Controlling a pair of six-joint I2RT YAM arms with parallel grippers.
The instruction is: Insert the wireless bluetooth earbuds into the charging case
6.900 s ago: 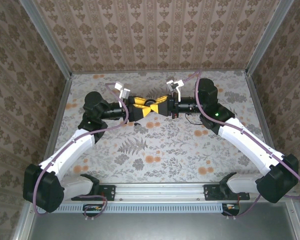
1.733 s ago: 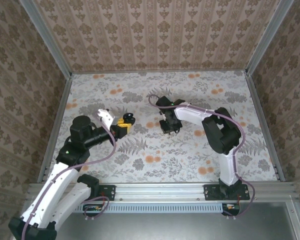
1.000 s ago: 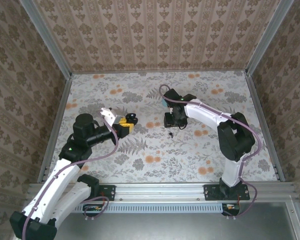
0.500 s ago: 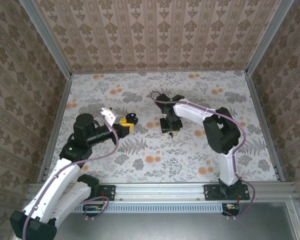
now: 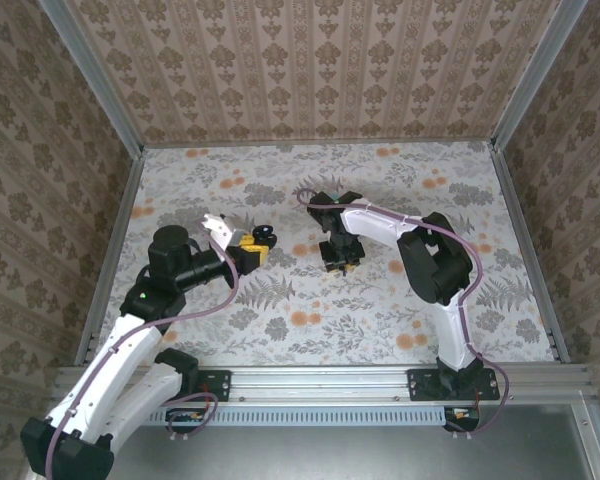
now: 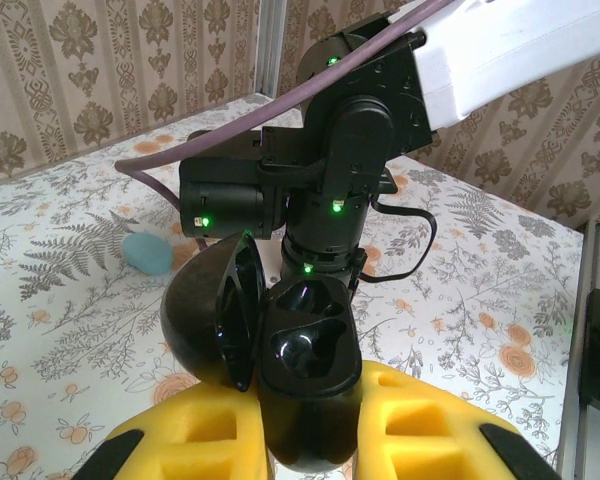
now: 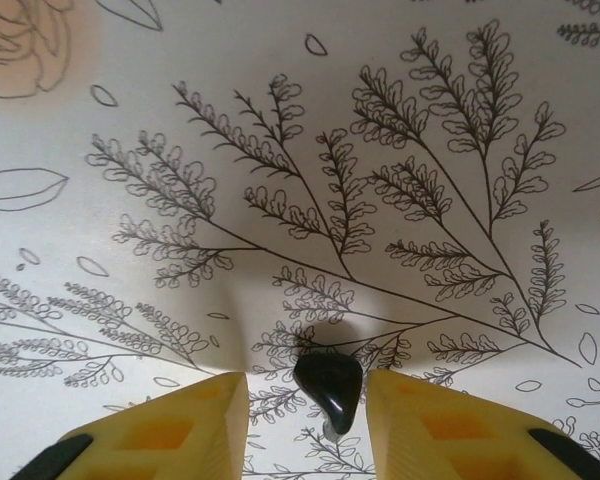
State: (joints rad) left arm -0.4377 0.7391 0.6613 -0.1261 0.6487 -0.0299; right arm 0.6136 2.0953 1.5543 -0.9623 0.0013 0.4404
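Note:
My left gripper is shut on a black charging case and holds it above the table with its hinged lid swung open to the left. Both wells in the case look empty. From above, that gripper sits left of centre with the case at its tip. My right gripper points straight down at the table, its yellow fingers open on either side of one small black earbud lying on the cloth. Small gaps remain on both sides. From above, the right gripper stands mid-table.
A teal egg-shaped object lies on the floral cloth behind the right arm's wrist. The right arm folds back over the table's right half. Metal rails and patterned walls bound the table.
The right gripper has come down over the earbud and its fingers have opened wider. The left arm and the open case have moved lower and to the left.

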